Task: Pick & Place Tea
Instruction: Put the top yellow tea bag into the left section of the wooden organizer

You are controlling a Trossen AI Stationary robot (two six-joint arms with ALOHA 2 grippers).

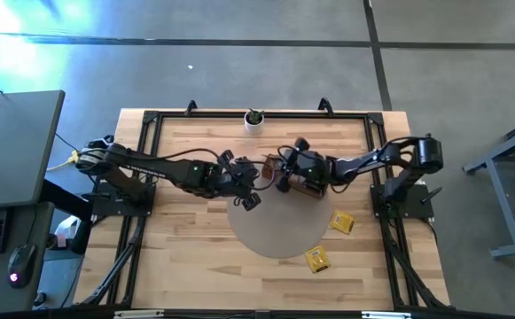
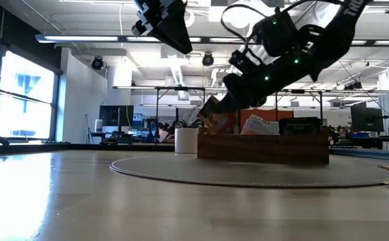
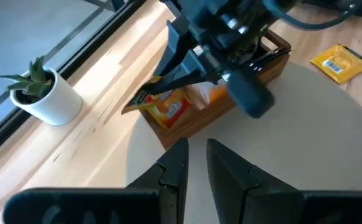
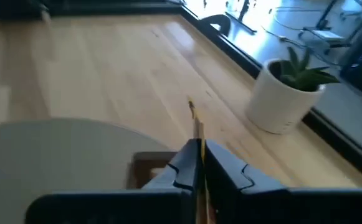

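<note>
— Where is the tea right now?

— One orange, flat square tea-bag sachet (image 3: pixel 166 104) is clamped edge-on in the right gripper (image 4: pixel 197 149), whose jaws are pressed narrowly on it. It is held over the left end of the brown wooden compartment tray (image 3: pixel 187 124), with its yellow edge (image 4: pixel 194 115) sticking out past the fingertips towards the small white pot with a green plant (image 4: pixel 283 93).

— So which way does it run?

— Its flat face is tilted up on edge rather than lying down, and its long line follows the fingers, pointing left and down towards the pale wooden desk (image 1: pixel 186 257). Two more yellow sachets lie flat on the desk to the right: one (image 1: pixel 342 221) just off the grey round mat (image 1: pixel 275 232), another (image 1: pixel 317 259) nearer, at the mat's rim.

— And the other arm?

— The left gripper (image 3: pixel 195 163) hangs above the mat just left of the tray, its jaws set to a narrow gap and holding nothing. In the low view it (image 2: pixel 171 27) sits high, well clear of the surface.
</note>
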